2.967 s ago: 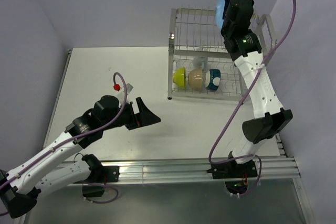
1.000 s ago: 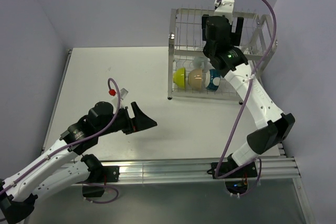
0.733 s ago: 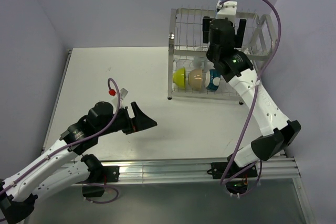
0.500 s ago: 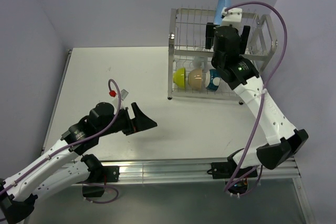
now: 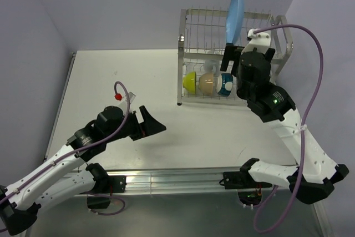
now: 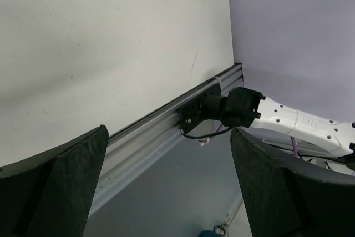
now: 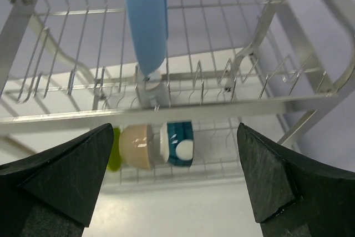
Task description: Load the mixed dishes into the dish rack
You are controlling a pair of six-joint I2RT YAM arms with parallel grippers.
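Top view: your dish rack (image 5: 194, 54) carries one blue plate (image 5: 234, 15) upright up top, three bowls (image 5: 207, 83) and one mug (image 5: 211, 64) lower down; white table (image 5: 127, 76), lilac walls (image 5: 111, 9). Left wrist: left gripper (image 6: 169, 137) wide, empty, far from the rack. Right wrist: right gripper (image 7: 175, 131) wide, empty, facing the rack.

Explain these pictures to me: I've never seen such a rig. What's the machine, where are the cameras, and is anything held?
A left arm and a right arm are bolted at a white table. One picture looks down from above; the other two come from wrist cameras, black fingers showing at the bottom corners. The left gripper and right gripper are open, holding nothing. In the wire rack a blue plate stands on edge on top; a green bowl, cream bowl and dark bowl sit below.
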